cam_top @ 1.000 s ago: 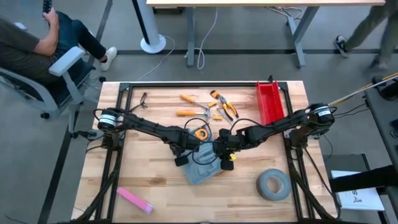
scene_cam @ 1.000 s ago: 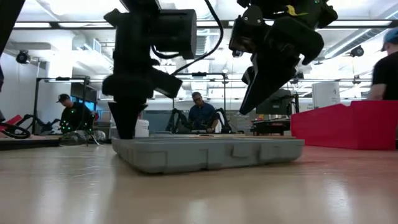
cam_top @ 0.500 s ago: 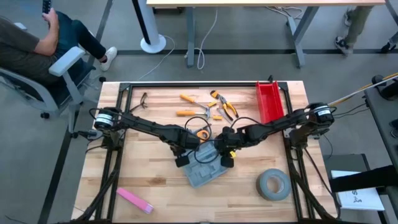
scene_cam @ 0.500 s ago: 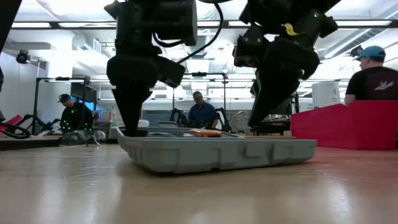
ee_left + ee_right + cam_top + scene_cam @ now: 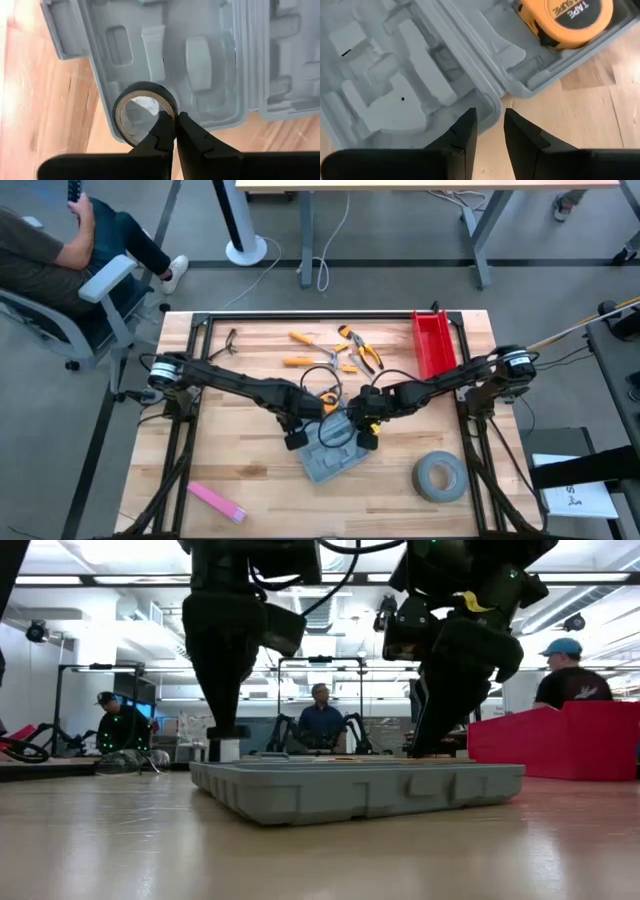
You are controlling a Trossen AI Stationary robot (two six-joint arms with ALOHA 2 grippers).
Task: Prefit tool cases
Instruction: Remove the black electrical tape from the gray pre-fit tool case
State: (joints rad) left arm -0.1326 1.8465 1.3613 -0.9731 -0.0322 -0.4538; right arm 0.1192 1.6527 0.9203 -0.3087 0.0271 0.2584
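Observation:
The blue-grey tool case [image 5: 335, 462] lies open on the table, moulded recesses up [image 5: 200, 50]. A yellow tape measure [image 5: 570, 20] sits in one half. My left gripper [image 5: 175, 122] points down over a corner of the same half, shut on a small black tape roll [image 5: 145, 112]. My right gripper [image 5: 489, 130] slants down at the case's edge [image 5: 495, 107] by the hinge. Its fingers stand a little apart with nothing between them. Whether they touch the case, I cannot tell. My left gripper pinches the black roll's wall [image 5: 167, 111], one finger inside the ring and one outside. The fingers come from above, pointing down. The roll hangs level at their tips [image 5: 228, 730], clear above the case's rim.
A red bin [image 5: 433, 345] stands at the far right, and a grey tape roll [image 5: 440, 477] lies at the near right. Pliers and orange-handled tools [image 5: 350, 350] lie at the far middle, a pink block [image 5: 215, 502] at the near left. People sit beyond the table.
My left gripper has gone up from the case with the black roll, still shut on it. My right gripper has come down toward the case's edge. The case has shifted a little sideways on the table.

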